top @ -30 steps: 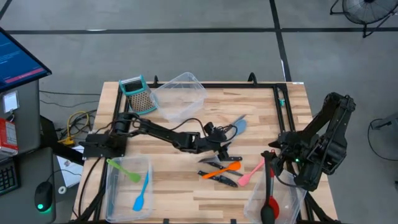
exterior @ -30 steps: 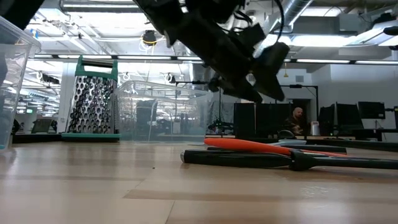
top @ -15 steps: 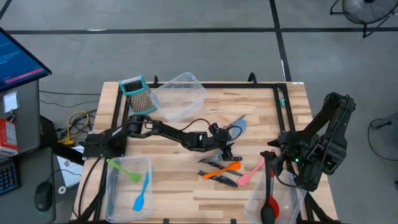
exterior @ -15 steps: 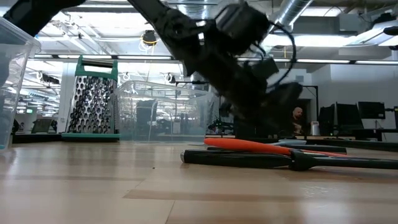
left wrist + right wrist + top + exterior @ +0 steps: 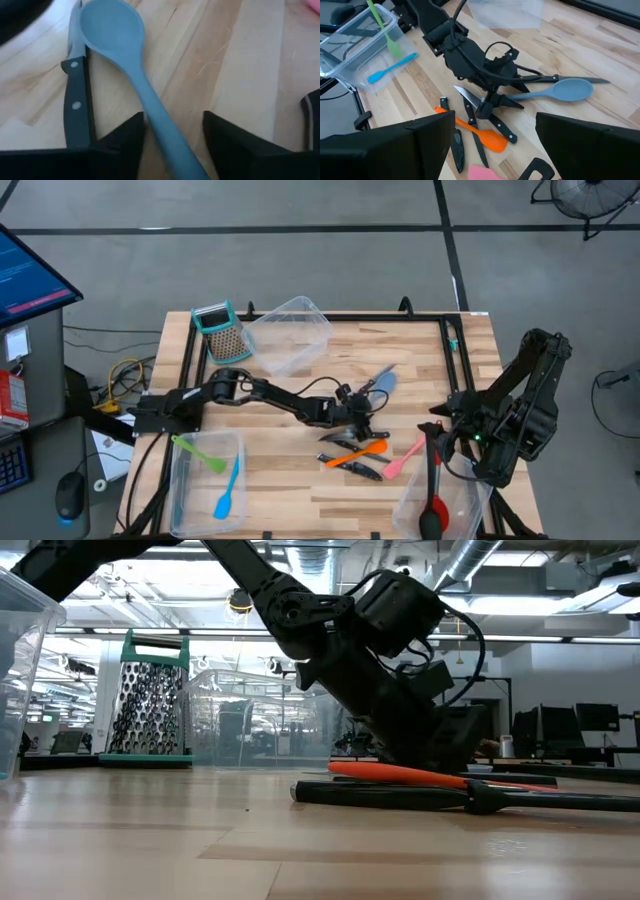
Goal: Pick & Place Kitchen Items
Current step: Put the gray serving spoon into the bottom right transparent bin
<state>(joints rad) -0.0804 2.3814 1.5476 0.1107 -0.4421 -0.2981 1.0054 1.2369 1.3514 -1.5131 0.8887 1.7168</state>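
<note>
Reaching across the middle of the table [image 5: 400, 490], the left gripper [image 5: 172, 137] is down at the wood with its two fingers [image 5: 120, 142] set on either side of the handle of a grey-blue spoon [image 5: 112, 35]. The fingers straddle that handle with a bit of a gap showing on each side, so the jaws look partly closed around it, but I can't say for sure it's actually clamped yet. The spoon lies flat on the boards, bowl pointing away from the gripper, and a black-handled knife [image 5: 75, 100] lies right alongside it, just beside the bowl.

From above, the rest of the loose utensils sit in a little cluster just in front of that gripper: an orange spatula [image 5: 358, 452], a pink spatula [image 5: 402, 460] and a couple more dark knives [image 5: 350, 465]. A green spatula [image 5: 198, 452] and a blue spatula [image 5: 228, 492] are already in the clear tub [image 5: 180, 480] at the near left corner. A red spoon [image 5: 437, 508] and a black ladle handle rest in the tub at the near right corner.

The right gripper [image 5: 495, 135] hangs over that right-hand tub with its jaws spread wide, holding nothing. The box grater [image 5: 222, 332] and another clear tub [image 5: 290, 332] stand at the far left of the table.
</note>
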